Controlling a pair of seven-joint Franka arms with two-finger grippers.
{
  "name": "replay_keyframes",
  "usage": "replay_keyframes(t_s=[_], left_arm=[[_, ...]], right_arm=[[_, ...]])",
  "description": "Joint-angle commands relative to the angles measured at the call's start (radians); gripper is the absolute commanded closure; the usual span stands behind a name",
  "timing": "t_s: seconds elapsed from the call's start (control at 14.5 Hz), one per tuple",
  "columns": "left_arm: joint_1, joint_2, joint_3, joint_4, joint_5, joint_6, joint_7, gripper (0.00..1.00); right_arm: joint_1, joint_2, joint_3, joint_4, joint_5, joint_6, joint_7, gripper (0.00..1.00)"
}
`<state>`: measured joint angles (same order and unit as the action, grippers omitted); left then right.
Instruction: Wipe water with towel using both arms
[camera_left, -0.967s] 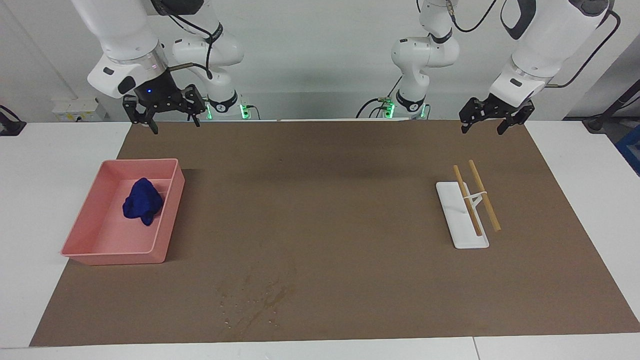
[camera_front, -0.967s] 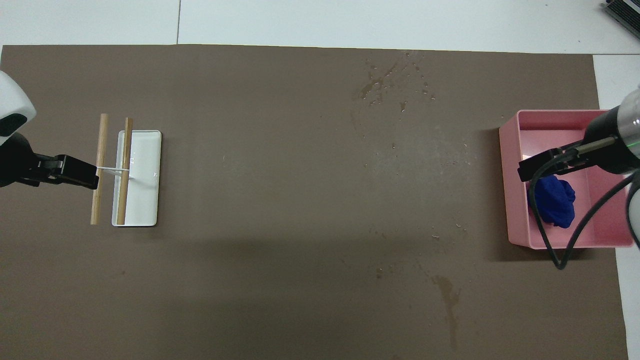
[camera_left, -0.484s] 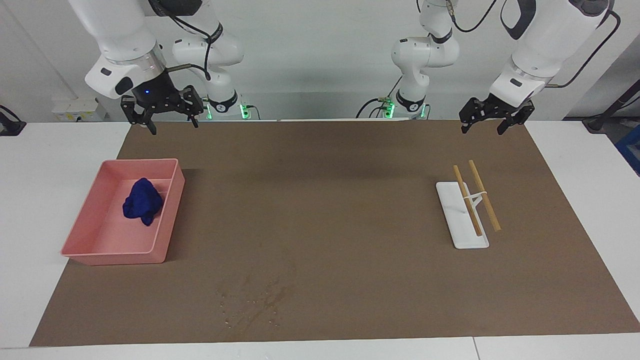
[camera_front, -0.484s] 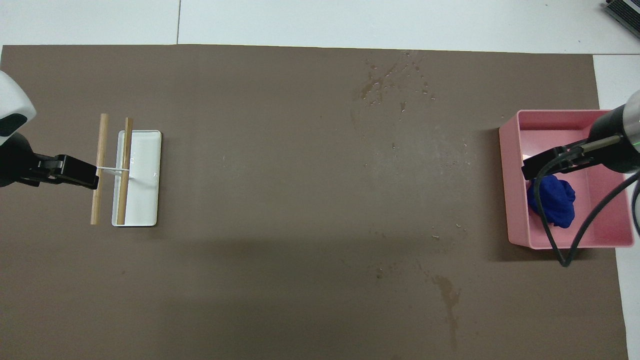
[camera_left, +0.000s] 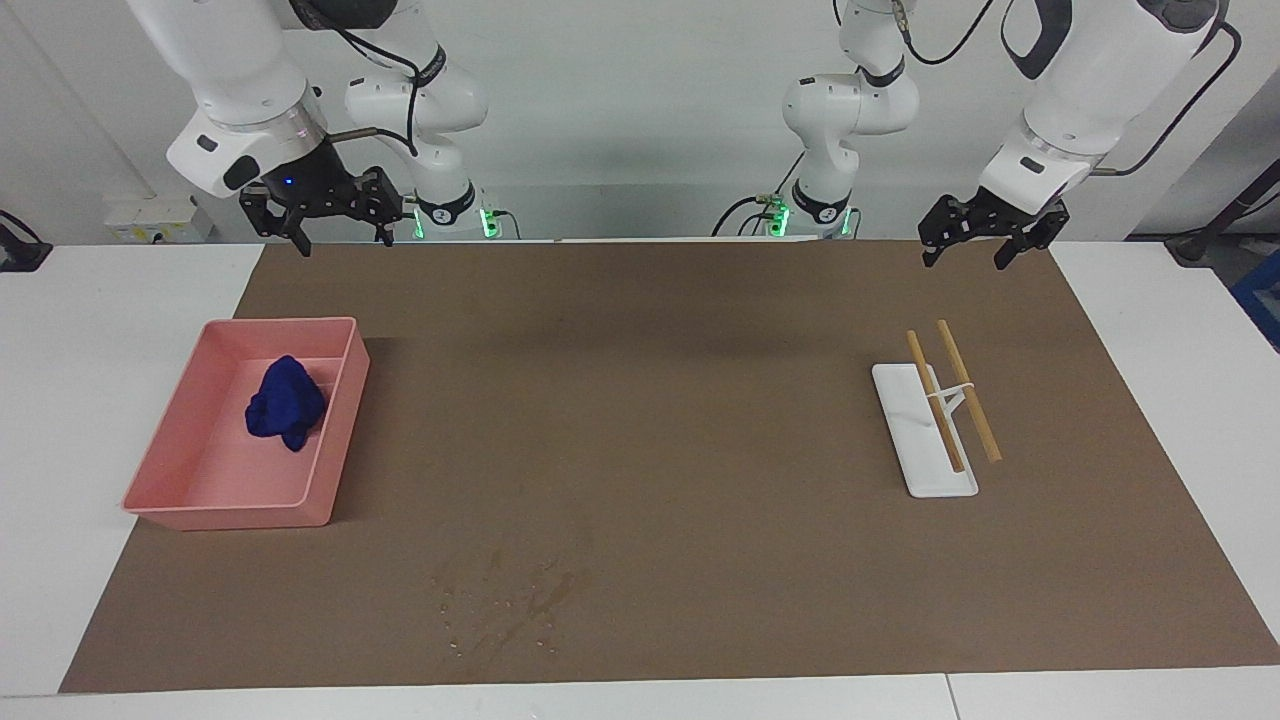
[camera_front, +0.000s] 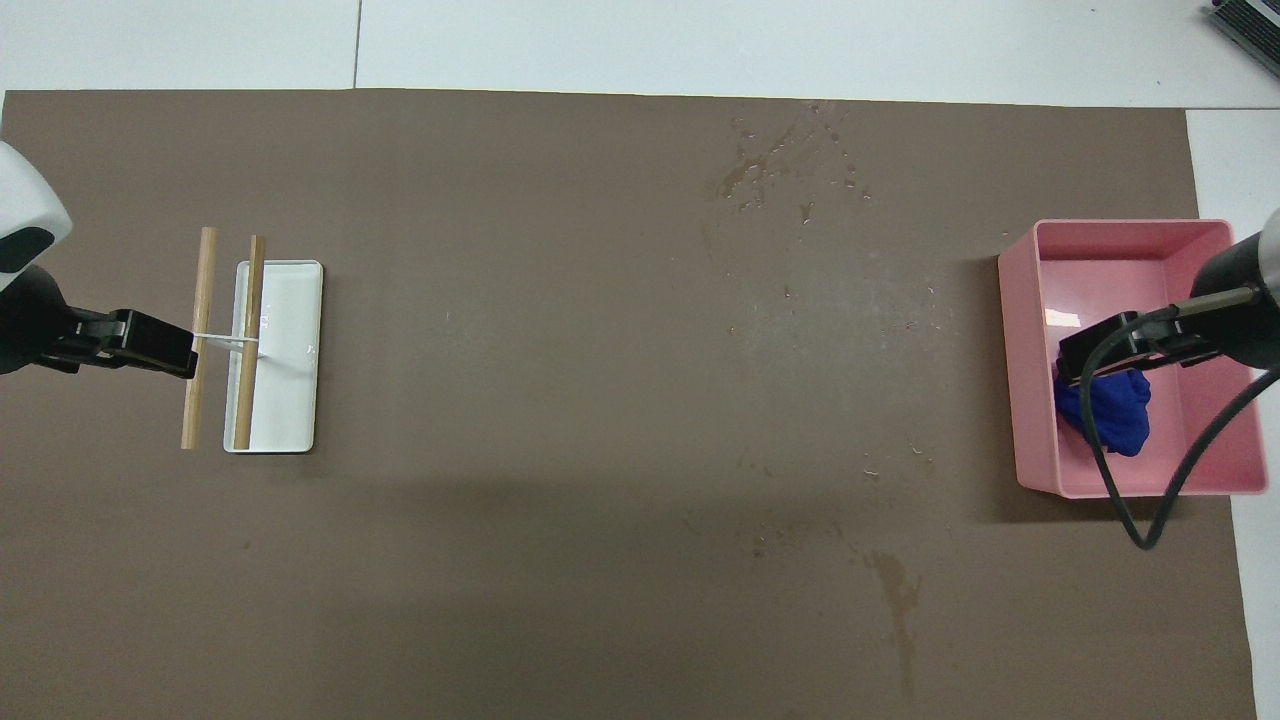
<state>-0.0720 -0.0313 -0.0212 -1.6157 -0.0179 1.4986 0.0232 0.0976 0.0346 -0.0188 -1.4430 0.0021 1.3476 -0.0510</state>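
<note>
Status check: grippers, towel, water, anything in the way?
Right gripper open, raised over tray end. Left gripper open, waiting above rack end. Towel untouched in pink tray; water unwiped. Path clear.

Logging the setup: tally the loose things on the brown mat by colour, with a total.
Blue: 1, the towel
Pink: 1, the tray holding it
White: 1, the stand
Tan: 2, the wooden rods on it
Total: 5

Facing cam high, overhead steep – both share brown mat (camera_left: 700, 420).
</note>
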Motion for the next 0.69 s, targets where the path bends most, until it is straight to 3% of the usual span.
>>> replay_keyframes(t_s=[0.0,0.14,0.62], left_arm=[[-0.005,-0.012,0.000,-0.012,0.019,-0.006,-0.006,0.00],[-0.005,-0.012,0.000,-0.012,0.019,-0.006,-0.006,0.00],[-0.005,-0.012,0.000,-0.012,0.019,-0.006,-0.006,0.00]], right_arm=[[-0.019,-0.032,0.008,-0.036,-0.011,-0.001,0.010,0.00],[-0.073,-0.032,0.020,-0.042,-0.010,0.005,-0.010,0.00],[-0.101,-0.032,0.037,-0.042,-0.008,0.012,-0.032,0.00]])
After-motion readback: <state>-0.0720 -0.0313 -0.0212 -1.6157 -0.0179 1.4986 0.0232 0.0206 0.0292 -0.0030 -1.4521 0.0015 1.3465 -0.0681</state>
